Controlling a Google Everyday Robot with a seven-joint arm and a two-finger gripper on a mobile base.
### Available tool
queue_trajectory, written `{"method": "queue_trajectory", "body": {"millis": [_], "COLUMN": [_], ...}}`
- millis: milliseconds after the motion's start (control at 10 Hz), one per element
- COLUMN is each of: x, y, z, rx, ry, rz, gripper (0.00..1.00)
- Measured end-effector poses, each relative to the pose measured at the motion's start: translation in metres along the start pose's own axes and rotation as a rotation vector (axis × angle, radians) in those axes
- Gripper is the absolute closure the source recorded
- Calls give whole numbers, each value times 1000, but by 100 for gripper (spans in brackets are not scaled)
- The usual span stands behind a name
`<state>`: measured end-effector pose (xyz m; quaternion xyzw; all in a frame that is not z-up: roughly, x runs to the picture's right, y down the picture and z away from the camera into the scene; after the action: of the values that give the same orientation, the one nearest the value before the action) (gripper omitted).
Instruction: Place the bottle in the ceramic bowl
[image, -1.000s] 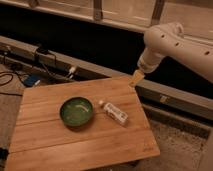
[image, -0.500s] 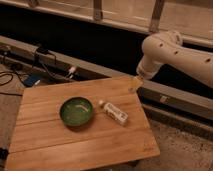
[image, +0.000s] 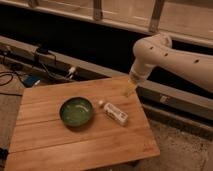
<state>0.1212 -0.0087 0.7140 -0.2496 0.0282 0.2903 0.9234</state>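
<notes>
The small white bottle (image: 114, 112) lies on its side on the wooden table (image: 75, 142), its pale cap pointing toward the bowl. The glossy dark green ceramic bowl (image: 76, 111) sits just left of it, empty, with a lighter streaked inside. My gripper (image: 130, 90) hangs from the white arm above the table's far right edge, up and to the right of the bottle and apart from it. It holds nothing that I can see.
Cables and a power strip (image: 45, 67) lie on the floor behind the table's left side. A low ledge (image: 175, 95) runs behind the table. The table's right edge drops to a speckled floor (image: 185, 150).
The arm has swung left and lower, bringing the gripper nearer the bottle. Bottle and bowl have not moved.
</notes>
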Motion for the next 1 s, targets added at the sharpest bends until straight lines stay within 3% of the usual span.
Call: {"method": "queue_trajectory", "body": {"millis": [300, 600, 700, 1000], "x": [-12, -1, 1, 2], "y": [35, 49, 59, 63], "z": [35, 70, 88, 93], "rx": [-85, -98, -123, -128], "ry": [43, 78, 82, 85], "rz": [-70, -101, -118, -132], "gripper": [20, 20, 20, 20]}}
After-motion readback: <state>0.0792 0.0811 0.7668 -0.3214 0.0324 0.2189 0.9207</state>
